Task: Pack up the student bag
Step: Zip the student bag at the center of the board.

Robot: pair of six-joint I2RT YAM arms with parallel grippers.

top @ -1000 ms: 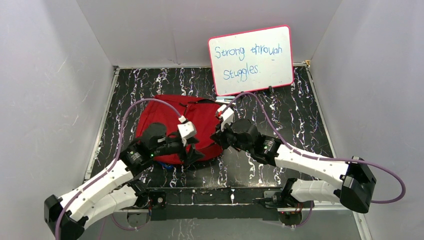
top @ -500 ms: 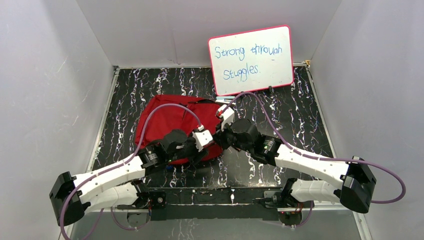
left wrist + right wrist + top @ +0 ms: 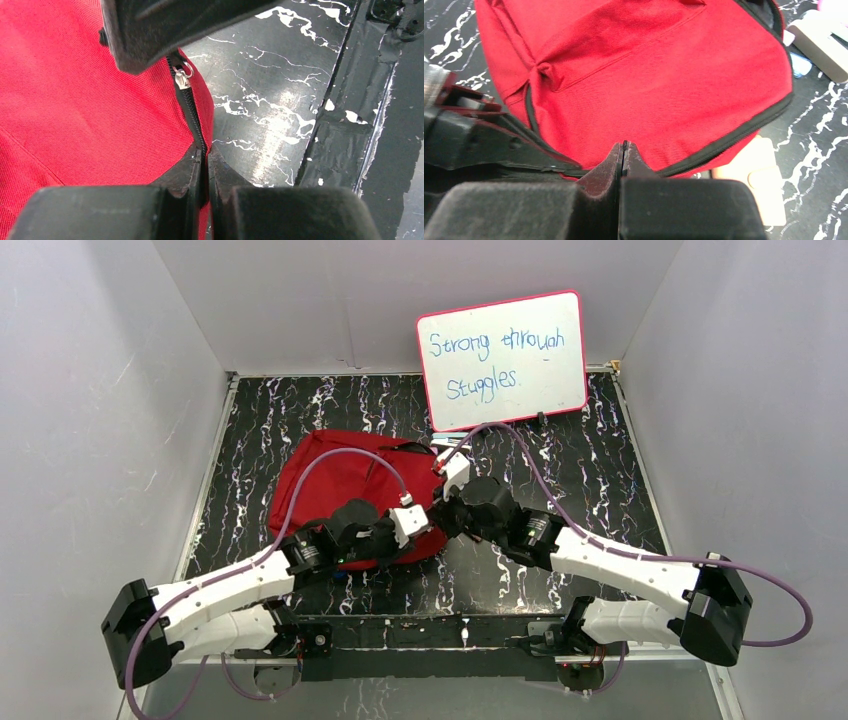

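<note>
Student bag (image 3: pixel 340 480) lies flat on the desk (image 3: pixel 560 470), in front of the whiteboard (image 3: pixel 503 360) and to its left. At the edge farthest from the whiteboard, left end effector (image 3: pixel 205 155) is clenched on the black zip seam. Right end effector (image 3: pixel 624 147) is clenched too; I can't tell what it grips. I judge the bag soft, limp and light: take seam or strap, not loose cloth.

Top overhead; wrists close on bag (image 3: pixel 75 100)

3 pale grey walls (image 3: pixel 300 300) enclose black tabletop (image 3: pixel 610 440) veined white. Red-framed whiteboard (image 3: pixel 503 360) leans against back wall, blue handwriting on it. Soft even light, glare patch on tabletop. Black tape (image 3: pixel 350 100) along table edge.
</note>
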